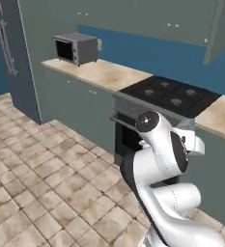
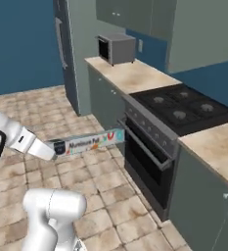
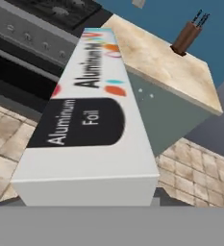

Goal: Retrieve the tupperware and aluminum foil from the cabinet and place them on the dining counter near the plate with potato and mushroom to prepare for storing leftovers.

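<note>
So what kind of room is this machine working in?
A rendered home kitchen, by the look of it: a black stove with an oven below sits in a marbled worktop, a small oven stands further along it, and a knife block rests on the counter.

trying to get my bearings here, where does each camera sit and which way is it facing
Left base view: behind the arm's left, facing the stove and microwave; the white arm rises lower right.
Right base view: behind its right, same stove and microwave; the claw grips the aluminum foil.
Hand view: on the hand, along the foil toward the knife block.
All share the stove.
</note>
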